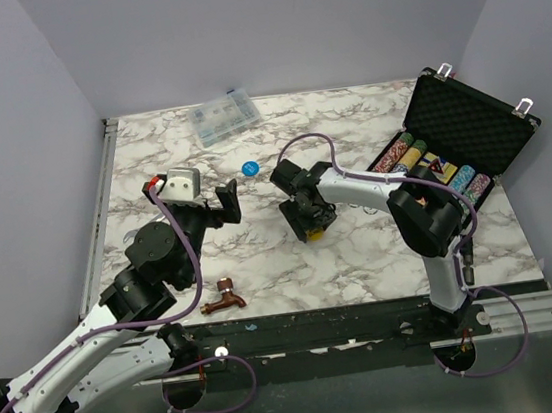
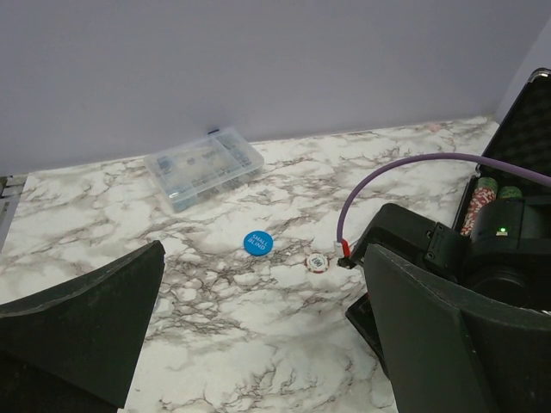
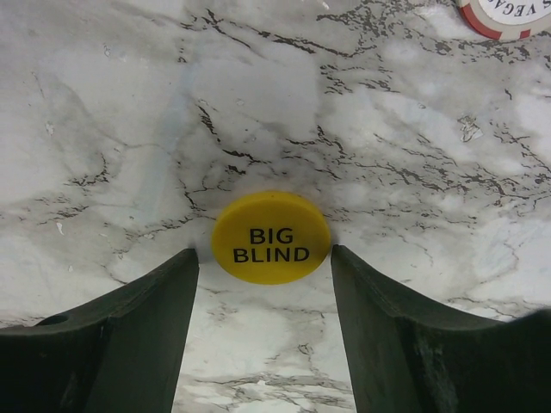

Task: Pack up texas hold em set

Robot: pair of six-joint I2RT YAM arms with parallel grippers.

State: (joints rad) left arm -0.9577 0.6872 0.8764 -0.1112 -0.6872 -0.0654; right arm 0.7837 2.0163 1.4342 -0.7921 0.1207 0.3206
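Yellow disc (image 3: 271, 238) between spread right tool (image 3: 264, 256), not pinched | left tool (image 2: 267, 288) wide apart, empty

It was a robot test cell: lilac walls (image 1: 264, 27) boxed a marble-top table (image 1: 364, 266), arm bases (image 1: 448, 296) bolted at six o'clock.

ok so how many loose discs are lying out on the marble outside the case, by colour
blue disc: 1
yellow disc: 1
red-and-white chip: 2
white disc: 1
total: 5
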